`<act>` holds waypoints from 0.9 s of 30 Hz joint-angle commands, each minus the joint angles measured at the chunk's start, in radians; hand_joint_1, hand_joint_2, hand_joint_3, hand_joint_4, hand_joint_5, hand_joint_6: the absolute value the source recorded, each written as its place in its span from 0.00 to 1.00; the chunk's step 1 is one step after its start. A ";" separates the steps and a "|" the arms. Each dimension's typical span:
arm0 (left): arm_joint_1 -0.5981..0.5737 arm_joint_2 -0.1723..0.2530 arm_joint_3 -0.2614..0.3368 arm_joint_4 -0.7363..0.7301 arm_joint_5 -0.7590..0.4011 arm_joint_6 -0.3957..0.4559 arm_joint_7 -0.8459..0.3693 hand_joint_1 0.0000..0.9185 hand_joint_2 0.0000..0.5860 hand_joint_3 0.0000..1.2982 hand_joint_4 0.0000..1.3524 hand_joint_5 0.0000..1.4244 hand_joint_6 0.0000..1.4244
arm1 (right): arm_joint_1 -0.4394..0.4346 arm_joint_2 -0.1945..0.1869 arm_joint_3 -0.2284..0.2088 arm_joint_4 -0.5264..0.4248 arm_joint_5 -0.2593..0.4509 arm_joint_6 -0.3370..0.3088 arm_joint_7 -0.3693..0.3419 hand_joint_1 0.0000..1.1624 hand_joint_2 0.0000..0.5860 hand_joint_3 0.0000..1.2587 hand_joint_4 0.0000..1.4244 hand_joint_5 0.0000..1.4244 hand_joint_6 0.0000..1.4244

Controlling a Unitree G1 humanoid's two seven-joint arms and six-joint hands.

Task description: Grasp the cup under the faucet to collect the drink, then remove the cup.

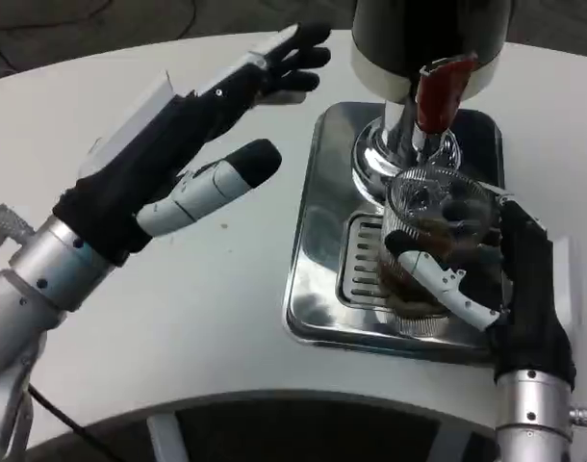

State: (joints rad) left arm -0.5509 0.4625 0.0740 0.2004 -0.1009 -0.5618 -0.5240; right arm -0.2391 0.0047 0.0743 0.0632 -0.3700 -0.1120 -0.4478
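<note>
The dispenser [428, 38] is cut off by the top edge, its upper body unseen.

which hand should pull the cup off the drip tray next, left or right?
Right. The right robot hand already grips the clear cup under the red faucet lever, with brown drink inside. The left robot hand is open, off to the side above the table.

Two hands are seen: the left hand [192, 135] spread above the white table [226, 318], and the right hand [510, 289] closed round one clear cup [430, 241]. One dispenser [423, 38] with one red-handled faucet [438, 96] is counted, and one steel drip tray [318, 279] near the table's middle.
</note>
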 commanded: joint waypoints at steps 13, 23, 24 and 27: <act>0.146 0.007 0.017 -0.021 0.089 0.045 0.097 0.00 0.22 0.10 0.09 0.13 0.12 | 0.158 -0.027 -0.033 -0.179 0.017 -0.017 0.086 0.66 0.40 0.61 0.59 0.65 0.50; 0.209 -0.002 0.004 -0.016 0.134 0.069 0.125 0.00 0.22 0.09 0.09 0.12 0.12 | 0.246 -0.025 -0.057 -0.274 0.026 -0.022 0.130 0.67 0.39 0.64 0.61 0.68 0.56; 0.219 -0.002 0.000 -0.020 0.143 0.070 0.130 0.00 0.22 0.09 0.09 0.12 0.11 | 0.259 -0.025 -0.056 -0.290 0.025 -0.027 0.134 0.67 0.39 0.64 0.61 0.69 0.57; 0.242 0.003 -0.012 -0.035 0.172 0.079 0.141 0.00 0.22 0.09 0.09 0.12 0.11 | 0.290 -0.025 -0.053 -0.332 0.020 -0.040 0.144 0.68 0.39 0.65 0.62 0.70 0.58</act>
State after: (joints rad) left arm -0.3471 0.4608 0.0781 0.1821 0.0368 -0.5003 -0.3961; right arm 0.0215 -0.0211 0.0165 -0.2048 -0.3511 -0.1120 -0.3073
